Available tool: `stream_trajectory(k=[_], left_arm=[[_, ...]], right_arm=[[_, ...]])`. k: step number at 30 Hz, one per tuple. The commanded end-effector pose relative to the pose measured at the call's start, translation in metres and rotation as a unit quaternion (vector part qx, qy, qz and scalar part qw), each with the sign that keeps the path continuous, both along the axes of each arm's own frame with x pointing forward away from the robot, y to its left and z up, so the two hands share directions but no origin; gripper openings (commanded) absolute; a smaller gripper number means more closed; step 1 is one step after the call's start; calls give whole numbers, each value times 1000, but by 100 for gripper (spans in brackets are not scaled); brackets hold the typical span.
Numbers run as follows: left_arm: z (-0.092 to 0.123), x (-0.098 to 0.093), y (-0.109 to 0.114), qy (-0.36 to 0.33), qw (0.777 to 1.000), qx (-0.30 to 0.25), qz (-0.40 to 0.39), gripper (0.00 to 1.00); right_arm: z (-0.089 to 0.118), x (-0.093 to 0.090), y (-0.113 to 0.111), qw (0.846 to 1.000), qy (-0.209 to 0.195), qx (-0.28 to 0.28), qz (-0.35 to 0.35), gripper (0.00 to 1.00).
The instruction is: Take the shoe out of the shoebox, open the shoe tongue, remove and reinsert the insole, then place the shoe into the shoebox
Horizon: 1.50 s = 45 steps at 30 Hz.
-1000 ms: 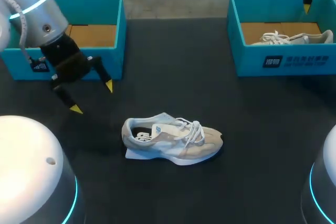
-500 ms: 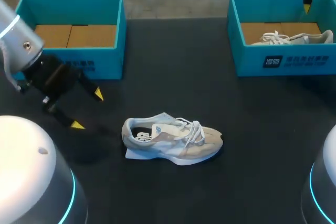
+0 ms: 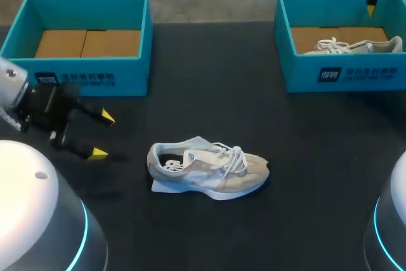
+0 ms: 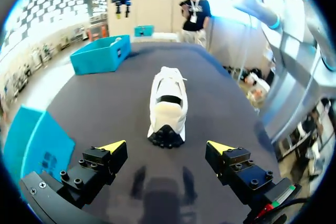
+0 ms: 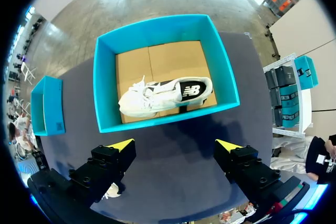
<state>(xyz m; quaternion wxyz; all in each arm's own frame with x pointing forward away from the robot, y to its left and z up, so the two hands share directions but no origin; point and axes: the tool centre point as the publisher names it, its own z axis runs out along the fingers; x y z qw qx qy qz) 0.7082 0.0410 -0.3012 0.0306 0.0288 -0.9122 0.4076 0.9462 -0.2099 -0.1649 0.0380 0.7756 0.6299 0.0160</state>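
The sneaker (image 3: 208, 171) stands upright on the black table (image 3: 209, 93), outside both boxes, its toe toward 3 o'clock in the head view. The left wrist view shows its heel facing the left gripper (image 4: 167, 146), which sits at the sneaker's 9 o'clock with jaws wide apart around nothing. The right gripper (image 5: 174, 145), jaws apart, hangs over the right shoebox (image 5: 105, 82). Its wrist view shows the whole second sneaker (image 5: 163, 94) standing upright inside. The left shoebox (image 3: 82, 77) sits at 10 o'clock.

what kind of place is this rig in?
Likely a robot lab test bench, not a shop. A black table has the open left gripper beside a loose shoe. There is also a left shoebox, and a right shoebox holding a second shoe.
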Motion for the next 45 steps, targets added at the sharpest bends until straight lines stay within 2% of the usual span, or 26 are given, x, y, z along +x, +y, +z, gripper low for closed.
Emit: stream_trajectory(k=[1, 16, 23, 29, 38, 45], left_arm=[[-12, -9, 3, 10, 998, -40, 42, 100], [-43, -24, 0, 25, 998, -52, 11, 100], [-60, -29, -3, 30, 996, -83, -2, 100], [-67, -32, -7, -3, 993, -113, -31, 100], [-74, -26, -18, -36, 993, -112, -16, 100], [-78, -15, -6, -13, 990, -143, -7, 100]], right_arm=[[0, -1, 0, 1000, -1, -1, 0, 100], [0, -1, 0, 1000, -1, -1, 0, 100], [0, -1, 0, 1000, -1, -1, 0, 100], [0, -1, 0, 1000, -1, -1, 0, 100], [0, -1, 0, 1000, -1, -1, 0, 100], [0, -1, 0, 1000, -1, -1, 0, 100]])
